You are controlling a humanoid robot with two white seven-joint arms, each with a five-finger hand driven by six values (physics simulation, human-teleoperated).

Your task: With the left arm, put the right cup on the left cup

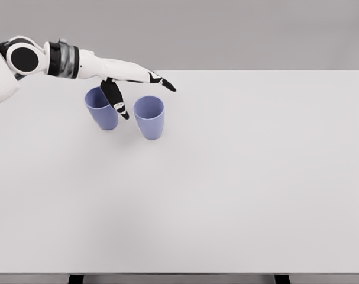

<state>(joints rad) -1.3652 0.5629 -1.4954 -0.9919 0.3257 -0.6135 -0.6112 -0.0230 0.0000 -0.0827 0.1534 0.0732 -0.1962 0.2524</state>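
Two blue-violet cups stand upright on the white table [238, 189]. The left cup [100, 111] is partly covered by my thumb. The right cup [149, 117] stands a short way to its right. My left hand [145, 94] reaches in from the upper left and hovers above the gap between the cups. Its fingers [158, 80] are stretched out over the right cup's far rim, and the thumb [115, 99] hangs down between the cups. The hand is open and holds nothing. The right arm is out of view.
The table's front edge [179, 273] runs along the bottom of the picture, with dark legs under it. Its right edge shows at the far right.
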